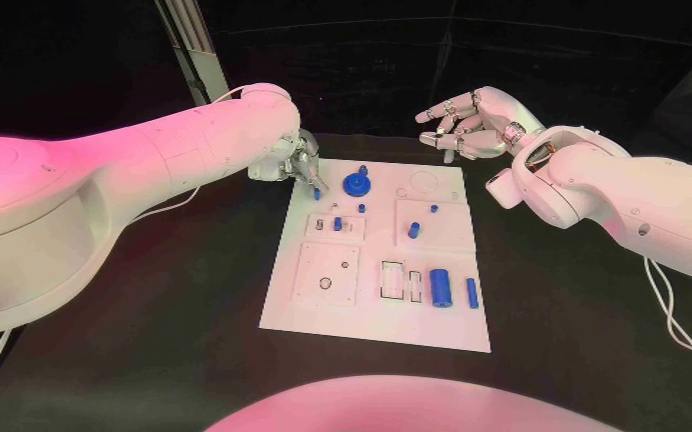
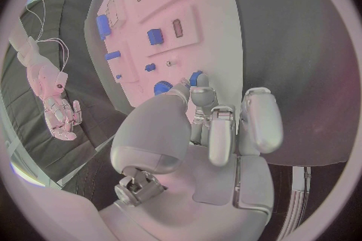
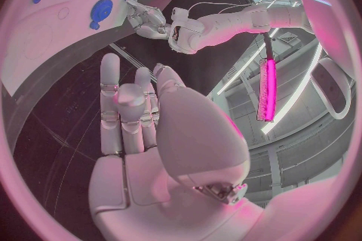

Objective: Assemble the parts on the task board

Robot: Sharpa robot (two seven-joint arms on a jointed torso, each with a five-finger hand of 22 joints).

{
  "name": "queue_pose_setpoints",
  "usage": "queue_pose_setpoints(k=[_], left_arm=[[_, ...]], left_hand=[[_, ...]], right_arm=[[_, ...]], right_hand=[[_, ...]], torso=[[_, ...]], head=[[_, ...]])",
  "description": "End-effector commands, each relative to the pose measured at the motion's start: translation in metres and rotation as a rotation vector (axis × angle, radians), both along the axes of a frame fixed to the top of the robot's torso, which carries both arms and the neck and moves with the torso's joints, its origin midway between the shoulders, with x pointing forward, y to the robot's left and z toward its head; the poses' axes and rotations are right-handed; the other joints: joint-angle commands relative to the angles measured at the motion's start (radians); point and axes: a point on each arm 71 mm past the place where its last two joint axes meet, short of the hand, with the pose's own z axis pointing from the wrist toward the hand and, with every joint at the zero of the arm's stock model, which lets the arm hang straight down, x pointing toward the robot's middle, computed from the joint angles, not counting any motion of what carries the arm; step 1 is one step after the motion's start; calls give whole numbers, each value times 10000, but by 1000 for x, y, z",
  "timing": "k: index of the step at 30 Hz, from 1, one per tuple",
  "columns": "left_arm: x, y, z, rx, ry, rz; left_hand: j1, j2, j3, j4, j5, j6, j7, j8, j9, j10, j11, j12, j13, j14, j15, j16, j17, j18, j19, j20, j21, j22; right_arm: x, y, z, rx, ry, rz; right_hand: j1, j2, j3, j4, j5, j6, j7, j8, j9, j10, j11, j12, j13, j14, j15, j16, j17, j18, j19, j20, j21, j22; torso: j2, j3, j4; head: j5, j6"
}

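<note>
The board (image 1: 378,327) lies in the middle of the bench (image 1: 173,352), its long side running away from the robot; blue parts are spread across it. A gear (image 1: 358,186) sits near the far edge; a small block (image 1: 338,223) and two short pegs (image 1: 413,231) stand in the middle band; a thick cylinder (image 1: 440,288) and a slim pin (image 1: 470,293) lie near the near right corner, just beside an open rectangular slot (image 1: 392,279); the square plate (image 1: 326,274) at the near left shows bare holes.

The left hand (image 1: 299,165) is at the far left corner of the board, fingers curled in together over a small blue part (image 2: 196,78); the fingertips (image 2: 204,93) meet at that part, so the hand appears to pinch it, though the contact itself is partly hidden.

The right hand (image 1: 472,122) hovers beyond the far right corner, off the board, fingers apart and holding nothing.

Judged progress: early to middle; several parts look seated upright, while the cylinder and the pin lie loose and the slot and holes remain unfilled; the part under the left hand is not yet settled in place.
</note>
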Motion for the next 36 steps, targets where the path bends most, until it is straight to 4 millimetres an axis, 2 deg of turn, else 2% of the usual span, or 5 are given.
queue_pose_setpoints(k=[1,8,19,26,36], left_arm=[[0,-1,1,-117,40,-75],[0,-2,0,-191,80,-57],[-3,1,1,-771,-66,247],[-10,8,8,-1551,-1073,636],[-34,18,18,-2758,-2145,824]], left_hand=[[261,87,252,-124,13,47,-19,-78,-33,30,-33,-21,-22,1023,-92,31,2634,-49,27,-26,26,16],[1075,274,1579,-770,48,-73,-60,-190,-126,-60,-86,-147,-116,1023,-152,31,2634,-41,9,-90,-12,-4],[3,-882,5632,-1712,181,-133,42,178,6,68,-25,-246,-250,1023,-62,31,2634,-33,9,-27,-65,30],[-617,-1250,6523,-2054,820,-99,-24,543,177,210,-65,-203,-225,1023,-108,31,2634,-48,50,-44,-40,103],[-711,-1492,6759,-2289,880,-79,-76,697,243,319,-111,-171,-198,1023,-147,31,2634,-64,98,-77,15,189]], right_arm=[[0,1,1,15,-65,123],[0,1,1,-65,-86,144],[0,1,1,-137,-82,164],[0,-2,1,-165,-71,110],[1,-4,0,-173,-102,51]], right_hand=[[98,-6,56,20,20,-41,16,-16,-4,-62,2,-3,-10,-14,10,-51,-4,51,-41,37,-61,-17],[102,-8,67,21,21,-41,18,-15,-4,-62,4,-2,-14,-12,10,-45,7,51,-41,37,-62,-17],[102,-8,68,22,22,-41,18,-15,-4,-62,4,-2,-15,-12,10,-45,8,51,-41,37,-62,-17],[63,0,90,64,37,-37,24,-11,-3,-53,12,8,-27,-7,16,-41,27,49,-40,40,-63,-16],[45,1,99,82,44,-36,26,-9,-3,-49,13,14,-32,-2,18,-34,40,48,-39,41,-64,-15]], torso=[[1,-3,4],[-7,-1,7],[-12,5,12],[-45,32,88],[-58,33,84]], head=[[-5,11],[-8,32],[-27,20],[-22,-11],[9,-6]])
